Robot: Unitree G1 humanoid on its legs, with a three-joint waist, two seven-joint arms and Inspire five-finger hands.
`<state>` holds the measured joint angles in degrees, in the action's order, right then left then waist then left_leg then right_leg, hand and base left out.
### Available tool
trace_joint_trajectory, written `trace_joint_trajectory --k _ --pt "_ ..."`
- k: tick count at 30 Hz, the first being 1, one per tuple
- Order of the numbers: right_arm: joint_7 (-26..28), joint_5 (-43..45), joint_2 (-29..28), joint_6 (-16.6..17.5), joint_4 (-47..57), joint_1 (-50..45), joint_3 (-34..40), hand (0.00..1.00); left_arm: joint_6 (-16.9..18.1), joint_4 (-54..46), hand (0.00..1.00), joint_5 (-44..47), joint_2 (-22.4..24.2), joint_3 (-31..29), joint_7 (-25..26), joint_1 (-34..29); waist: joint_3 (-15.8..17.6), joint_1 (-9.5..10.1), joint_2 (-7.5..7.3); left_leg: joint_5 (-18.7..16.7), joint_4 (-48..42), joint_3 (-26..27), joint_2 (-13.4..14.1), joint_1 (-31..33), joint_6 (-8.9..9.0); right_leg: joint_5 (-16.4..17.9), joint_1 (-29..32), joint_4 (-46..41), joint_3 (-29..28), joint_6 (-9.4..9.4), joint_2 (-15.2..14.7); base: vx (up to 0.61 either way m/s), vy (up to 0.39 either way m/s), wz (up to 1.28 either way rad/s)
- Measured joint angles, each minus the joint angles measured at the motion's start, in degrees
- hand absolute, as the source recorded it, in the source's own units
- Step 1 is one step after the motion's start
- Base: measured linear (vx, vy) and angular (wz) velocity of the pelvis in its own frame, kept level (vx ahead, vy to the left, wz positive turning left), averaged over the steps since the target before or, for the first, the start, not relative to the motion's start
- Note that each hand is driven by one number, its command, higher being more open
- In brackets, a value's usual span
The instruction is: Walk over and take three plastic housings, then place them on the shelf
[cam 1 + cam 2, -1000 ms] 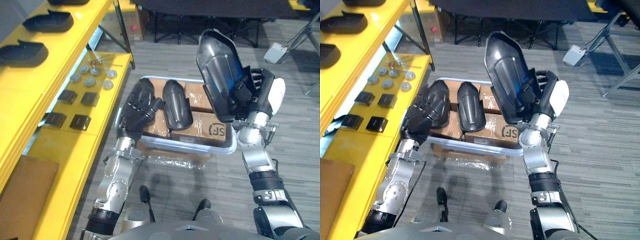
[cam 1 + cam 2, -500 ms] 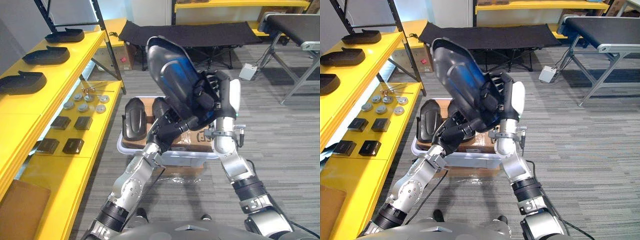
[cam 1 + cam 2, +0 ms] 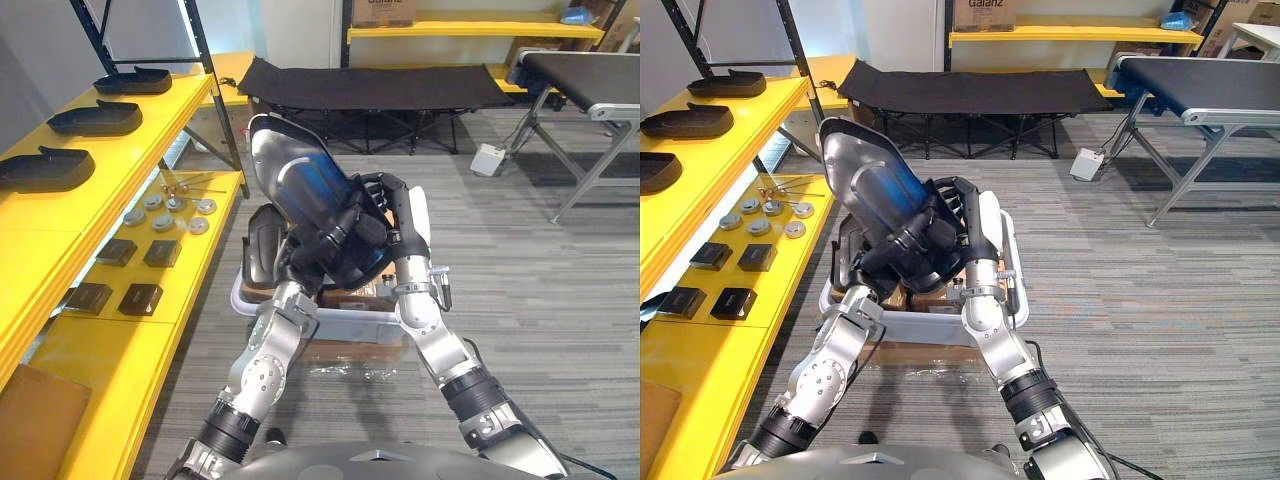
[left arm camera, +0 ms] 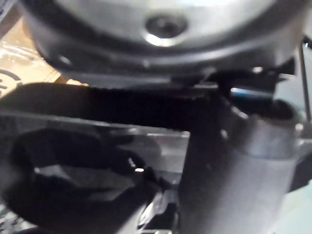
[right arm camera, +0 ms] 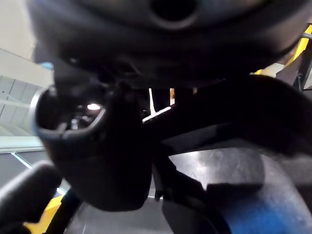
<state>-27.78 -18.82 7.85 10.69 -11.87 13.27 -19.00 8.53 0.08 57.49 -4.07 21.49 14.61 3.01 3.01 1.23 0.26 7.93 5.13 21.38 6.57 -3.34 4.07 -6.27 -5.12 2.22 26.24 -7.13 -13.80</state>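
Both hands up close, raised over bin. Right hand (image 3: 388, 205) curled round edge of big plastic housing (image 3: 300, 190) and holding it tilted in air, white thumb cover facing out. Left hand (image 3: 303, 262) tucked under same housing - fingers hidden, can't tell grip. Below: white bin (image 3: 350, 322) with second housing (image 3: 262, 245) inside. Further left, yellow shelf (image 3: 130, 140) - three shelf housings (image 3: 48, 165) in a row on top.

bright even room light, blue glare on the plastic housing (image 3: 303, 186), both wrist views dim, deep in shadow
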Motion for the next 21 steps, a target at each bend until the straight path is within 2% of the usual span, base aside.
trace_joint_trajectory --k 2,3,6,10,14,18,21 --pt "-0.43 0.0 -0.55 0.0 0.0 -0.24 -0.29 0.0 2.65 0.01 1.0 1.04 0.46 -0.48 0.55 -0.02 -0.05 0.01 -0.08 0.03 0.01 -0.08 0.01 0.02 -0.03 0.1 0.01 -0.02 0.04 0.1 0.0 0.0 0.0 0.0" --pt "-0.71 0.03 -1.12 0.0 0.0 -0.42 -0.3 0.0 3.96 0.01 0.0 1.12 0.94 -0.99 0.89 -0.02 -0.1 0.0 -0.17 0.05 0.02 -0.1 0.01 0.02 -0.05 0.37 0.02 -0.05 0.04 0.49 0.0 0.0 0.0 0.0" --pt "-1.82 0.04 -1.87 0.0 0.02 -1.22 -1.08 0.0 5.86 0.01 0.0 1.09 1.18 -1.12 1.94 -0.04 -0.55 0.01 -0.8 0.05 0.02 -0.31 0.02 0.08 -0.06 0.45 0.14 -0.1 0.16 0.53 0.0 -0.01 0.002 0.01" --pt "-2.41 0.05 -2.04 0.0 0.02 -1.47 -1.86 0.0 6.19 0.01 0.0 0.95 1.28 -1.12 3.87 -0.04 -0.92 -0.02 -1.4 0.02 0.02 -0.64 0.01 0.55 -0.05 0.46 0.3 -0.12 0.34 0.54 0.0 -0.01 0.005 0.03" --pt "-2.51 0.1 -2.13 0.41 0.04 -1.91 -1.99 0.0 5.34 0.31 0.0 -0.96 1.42 -1.18 4.82 -0.06 -1.19 0.0 -1.8 0.1 0.01 -0.68 0.0 0.64 -0.11 0.41 0.42 -0.15 0.34 0.59 0.01 0.0 0.0 0.0" --pt "-2.47 0.02 -1.93 2.58 0.96 -3.62 -3.12 0.0 4.11 2.28 0.0 -1.85 1.75 -2.29 5.2 -0.06 -1.83 -0.11 -2.37 0.2 0.01 -0.59 0.0 0.64 -0.1 0.42 0.51 -0.14 0.26 0.61 0.01 0.0 0.0 0.0" --pt "-2.24 0.29 -1.94 2.54 1.4 -3.86 -3.87 0.0 3.53 2.79 0.0 -2.43 1.73 -2.49 5.08 -0.05 -1.85 -0.13 -2.4 0.2 0.0 -0.31 0.01 0.62 -0.1 0.41 0.69 -0.16 0.01 0.62 0.01 0.01 0.0 -0.04"
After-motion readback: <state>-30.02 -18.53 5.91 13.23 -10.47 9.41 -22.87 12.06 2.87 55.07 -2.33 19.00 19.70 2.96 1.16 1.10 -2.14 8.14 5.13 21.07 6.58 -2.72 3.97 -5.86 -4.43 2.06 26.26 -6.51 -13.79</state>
